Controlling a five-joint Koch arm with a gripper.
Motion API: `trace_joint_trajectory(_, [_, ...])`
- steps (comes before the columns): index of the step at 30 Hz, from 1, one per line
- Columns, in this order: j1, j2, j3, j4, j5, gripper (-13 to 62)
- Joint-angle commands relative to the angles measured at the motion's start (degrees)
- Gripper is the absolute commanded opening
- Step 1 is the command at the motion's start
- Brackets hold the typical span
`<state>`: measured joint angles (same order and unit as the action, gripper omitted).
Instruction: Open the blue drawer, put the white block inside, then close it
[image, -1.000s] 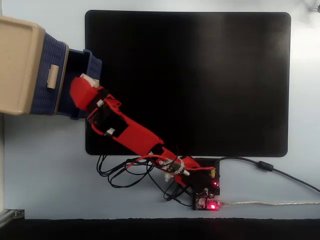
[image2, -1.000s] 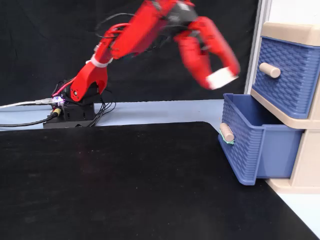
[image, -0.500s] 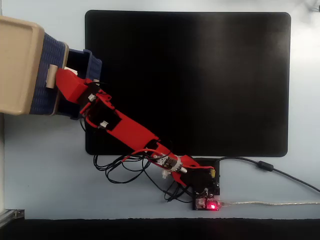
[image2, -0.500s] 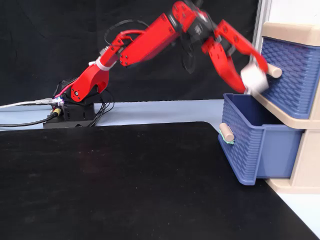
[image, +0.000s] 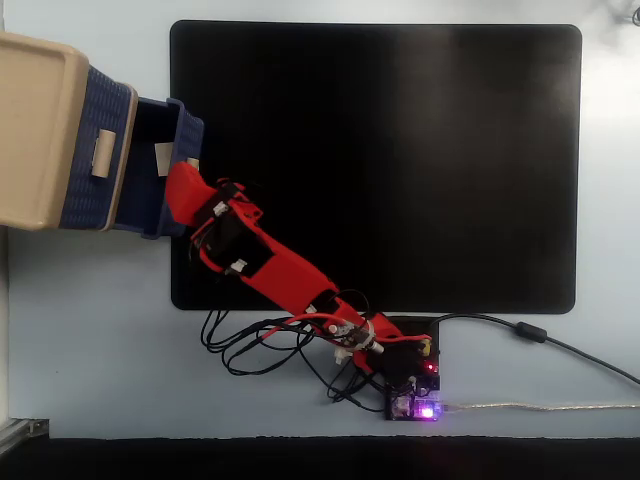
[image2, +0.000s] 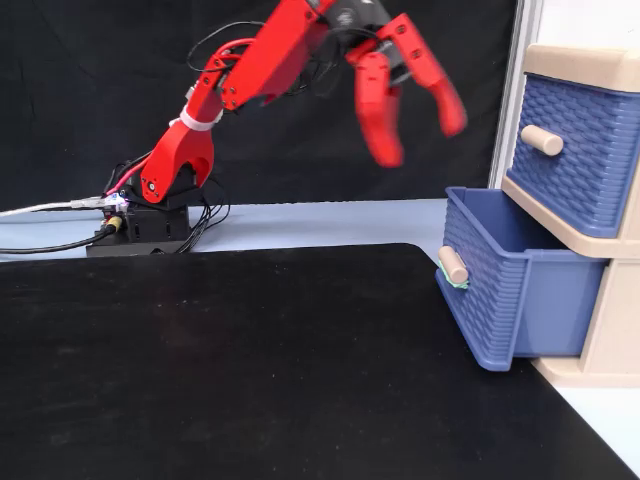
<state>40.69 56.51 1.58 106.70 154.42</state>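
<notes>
The blue drawer (image: 188, 128) (image2: 502, 291) is the lower one and stands pulled out of the beige cabinet (image: 36, 130) (image2: 592, 63). In a fixed view from above, the white block (image: 163, 158) lies inside it. From the side the drawer wall hides the block. My red gripper (image2: 420, 142) hangs open above and to the left of the drawer, with nothing between its fingers. From above, the gripper (image: 178, 180) sits over the drawer's front edge, just beside the block.
The upper blue drawer (image2: 573, 150) is closed, with its beige handle (image2: 540, 140) sticking out. A black mat (image: 380, 160) covers the table. The arm's base, its controller board (image: 415, 385) and loose cables (image: 250, 345) lie at the mat's near edge.
The gripper carried the white block over the open drawer and let it go. The block now lies in the drawer, and the gripper has opened and drawn back and up.
</notes>
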Motion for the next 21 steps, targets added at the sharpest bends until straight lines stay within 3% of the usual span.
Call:
trace_joint_trajectory(1, [0.5,1.6,-0.6,3.4,-9.1,33.8])
trace_joint_trajectory(8, [-0.2,-13.0,-1.3,-5.2,-11.2,34.0])
trace_joint_trajectory(21, [-5.7,-20.9,-1.2,-27.5,-7.9,34.1])
